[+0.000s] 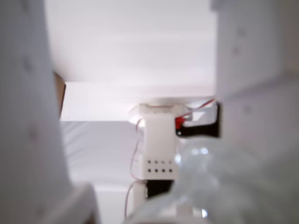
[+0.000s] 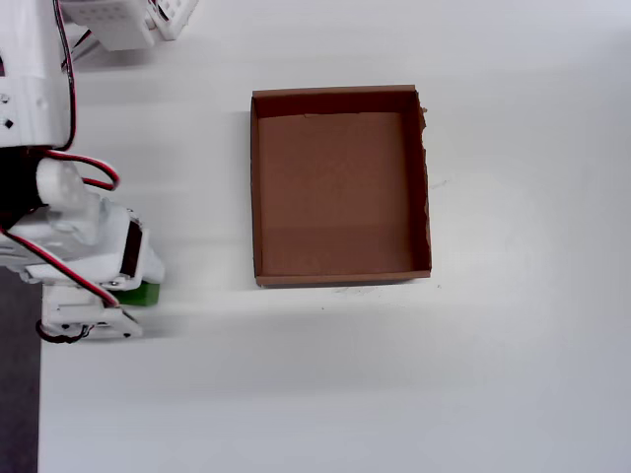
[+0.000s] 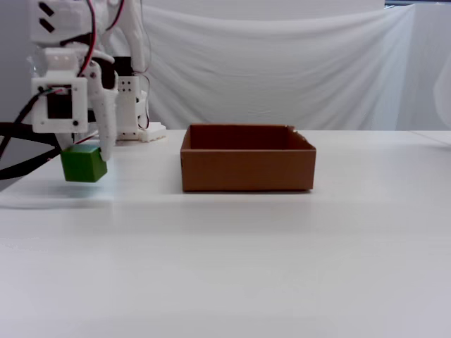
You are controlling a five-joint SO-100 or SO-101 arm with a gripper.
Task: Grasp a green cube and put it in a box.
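In the fixed view the white two-finger gripper (image 3: 88, 158) pinches the small bright-green cube (image 3: 82, 163), lifted clear of the white table (image 3: 282, 246) — well left of the shallow brown cardboard box (image 3: 246, 167)

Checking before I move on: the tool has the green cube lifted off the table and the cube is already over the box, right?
Not quite. The tool does hold the green cube lifted off the table, but the fixed view shows it well left of the box, not over it. The overhead view also shows the box empty.
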